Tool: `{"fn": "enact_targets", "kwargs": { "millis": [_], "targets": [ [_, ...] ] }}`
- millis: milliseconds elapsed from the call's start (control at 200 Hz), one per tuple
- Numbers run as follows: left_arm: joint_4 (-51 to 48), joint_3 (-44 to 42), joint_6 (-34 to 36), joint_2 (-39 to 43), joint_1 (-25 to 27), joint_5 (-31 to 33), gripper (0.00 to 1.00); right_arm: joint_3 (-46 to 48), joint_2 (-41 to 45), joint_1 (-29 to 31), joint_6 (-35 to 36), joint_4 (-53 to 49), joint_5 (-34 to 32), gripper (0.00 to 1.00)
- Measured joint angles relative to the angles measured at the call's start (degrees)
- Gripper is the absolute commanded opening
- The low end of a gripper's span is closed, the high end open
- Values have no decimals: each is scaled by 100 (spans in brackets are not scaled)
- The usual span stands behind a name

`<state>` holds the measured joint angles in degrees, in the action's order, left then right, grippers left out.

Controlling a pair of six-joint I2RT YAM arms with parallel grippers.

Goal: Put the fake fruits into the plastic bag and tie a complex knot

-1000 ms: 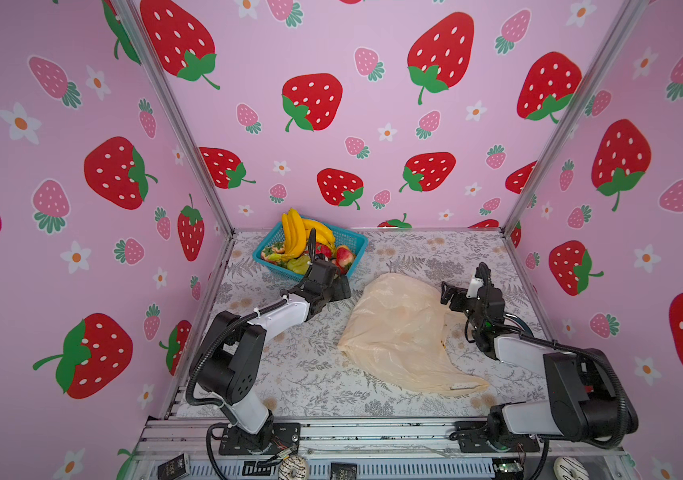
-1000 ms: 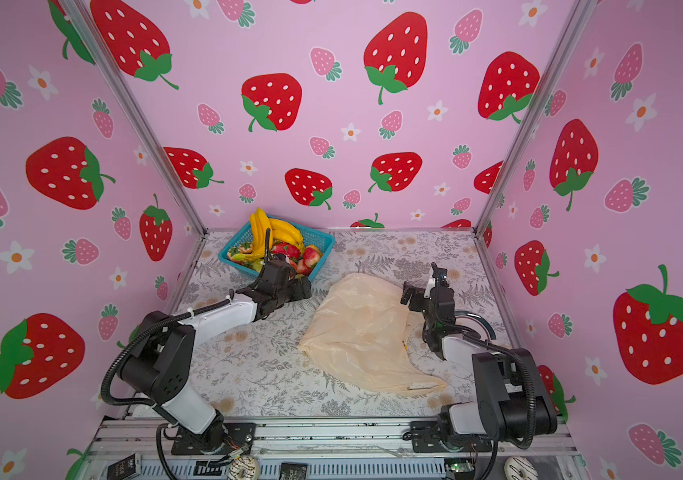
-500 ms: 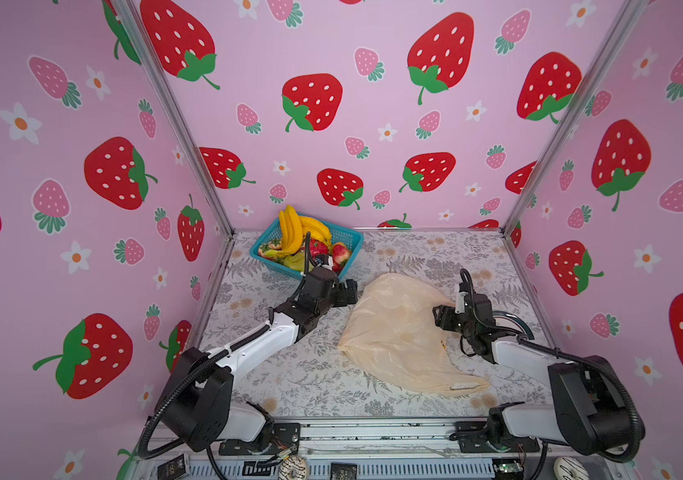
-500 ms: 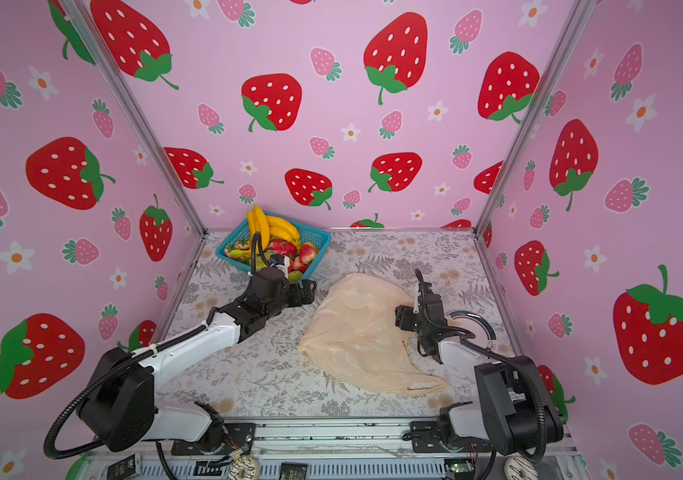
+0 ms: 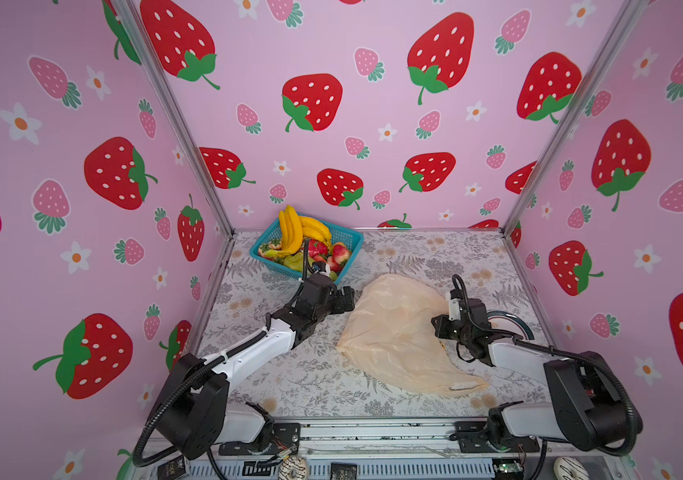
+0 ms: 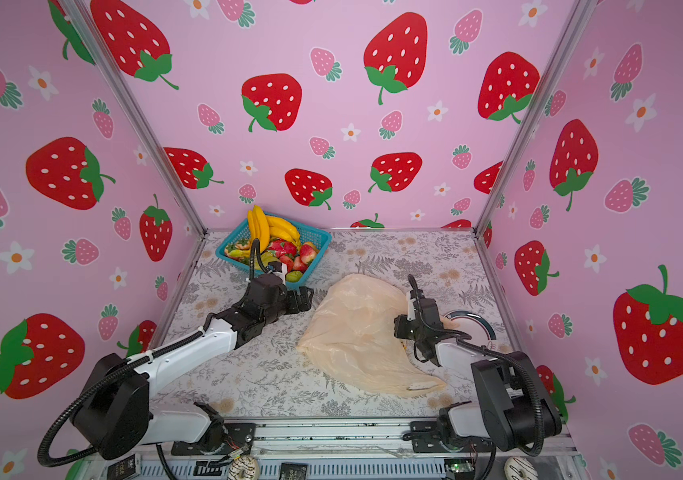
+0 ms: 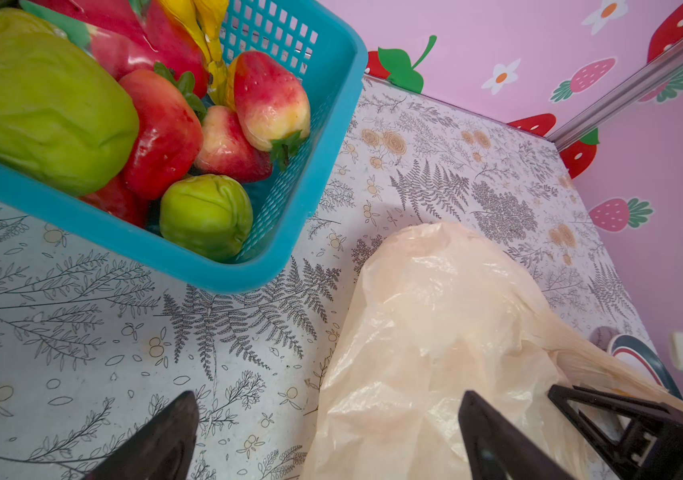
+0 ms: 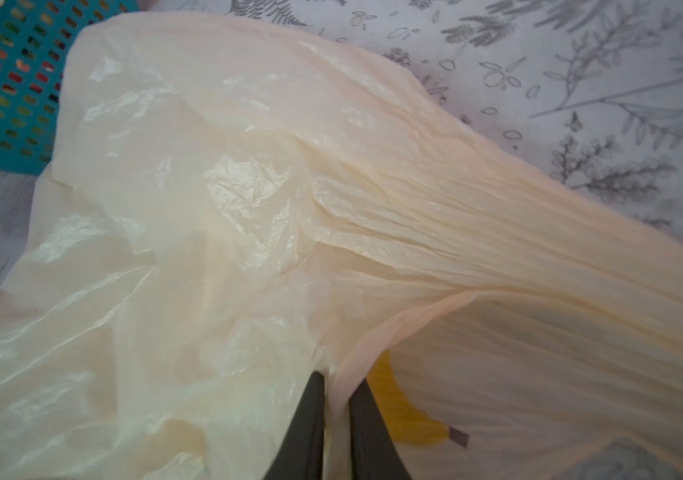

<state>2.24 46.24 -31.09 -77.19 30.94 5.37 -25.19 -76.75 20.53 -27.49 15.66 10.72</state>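
1. Top views both show the plastic bag bulging, partly filled, on the tabletop between both claws.
2. Fake fruits fill the basket just beyond the left claw, spread wide, empty.
3. Right claw pinches the bag's edge; loading, knotting remain.

Fern-print table: teal basket, plastic bag, plate.

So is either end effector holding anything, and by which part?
The right end effector is shut on the thin translucent pale-peach plastic bag, pinching its film at the rim edge. The left end effector is open, empty.
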Motion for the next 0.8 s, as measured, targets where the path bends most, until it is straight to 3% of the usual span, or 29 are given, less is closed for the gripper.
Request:
{"fn": "enact_targets", "kwargs": {
  "millis": [205, 455, 615, 800],
  "targets": [
    [-129, -162, 2, 551, 0, 35, 99, -1187, 1034, 11, 535, -815, -356, 0],
    [-402, -179, 68, 1165, 0, 225, 100, -3877, 1237, 118, 1996, -2057, -2509, 0],
    [-560, -186, 133, 1327, 0, 378, 100, -4524, 997, 1180, 2826, -2225, -4116, 0],
    [-758, -326, 170, 1471, -2, 632, 99, -4389, -4, 2564, 3670, -2194, -5425, 0]
  ]
}}
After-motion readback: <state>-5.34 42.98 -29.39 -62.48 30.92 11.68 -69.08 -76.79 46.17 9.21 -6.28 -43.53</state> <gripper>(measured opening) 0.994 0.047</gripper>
